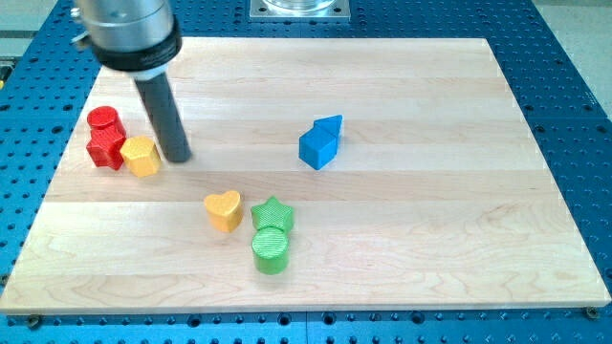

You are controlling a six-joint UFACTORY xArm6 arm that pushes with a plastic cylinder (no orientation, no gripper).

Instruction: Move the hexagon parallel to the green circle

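Worktop (pixel 402 239): a pale wooden board lying on a blue perforated base, with all the blocks spread over its left and middle parts.
Tool: the arm carries no jaws at all, only a straight dark rod (pixel 164 110) hanging from a grey cylinder at the view's top left, so there is nothing on it to spread or pinch.
My tip (pixel 177 158): set down on the board just to the view's right of the yellow hexagon, seemingly touching it or a hair off; I cannot tell which from here.
Yellow hexagon (pixel 142 156): near the board's left edge, pressed against the red blocks on its left side.
Red cylinder (pixel 103 119): at the far left, toward the view's top of the red pair.
Red star-like block (pixel 105 149): directly below the cylinder and touching it, its exact shape hard to make out.
Green circle (pixel 272 250): low in the middle of the board, well apart from the hexagon, toward the view's bottom right of it.
Green star (pixel 273 214): immediately above the green circle, touching it.
Yellow heart (pixel 224 210): just left of the green star.
Blue blocks (pixel 320 141): two near the centre, a cube-like one and a triangle touching it behind on its right, well apart from the rest.
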